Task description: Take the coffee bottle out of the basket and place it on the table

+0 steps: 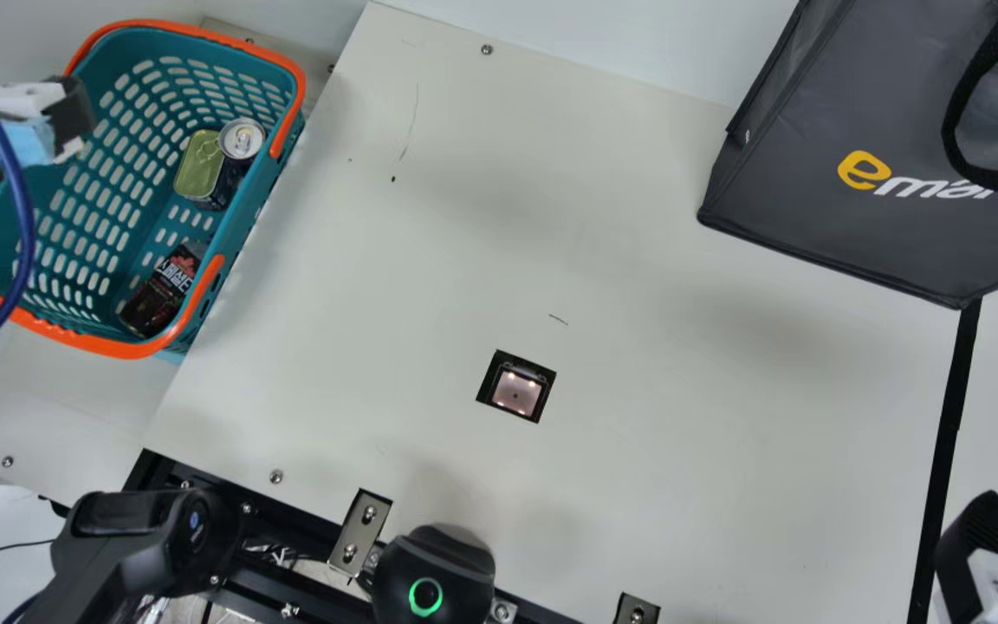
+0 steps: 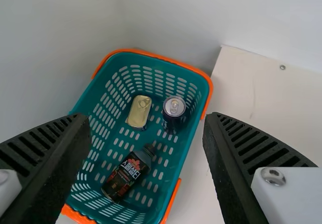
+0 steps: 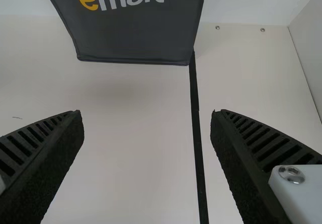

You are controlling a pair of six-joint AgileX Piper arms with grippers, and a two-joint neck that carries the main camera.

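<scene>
So the coffee bottle point(image 2: 129, 174) is in the teal basket point(image 1: 248, 221), lying on its side down in the bottom. It's got a dark label with red and white on it, and its dark cap points roughly toward the drink can point(image 2: 174, 106). That can is upright with its silver top facing up, and there's a flat gold-topped tin point(image 2: 139, 112) near it, in the same basket. The basket has an orange rim and sits right by the edge of the cream tabletop point(image 1: 430, 260), over at the main view's left.

The left gripper point(image 1: 73, 114) is up over the basket's outer side, and its fingers point(image 2: 55, 151) are spread nice and wide. From its wrist view, you're looking down into the basket between them, bottle included.

The right gripper point(image 1: 984, 529) is way over on the other side, at the main view's lower right corner. Its fingers point(image 3: 48, 151) are spread wide too, with pale tabletop and a long black strip point(image 3: 197, 133) between them in the wrist view.

Other stuff around: a big dark gray bag point(image 1: 819, 208) with a yellow and white logo at the table's far right part, a small black square point(image 1: 488, 381) with a lit panel inside it, and a blue cable point(image 1: 24, 208) curving across the basket's left side in the main view.
</scene>
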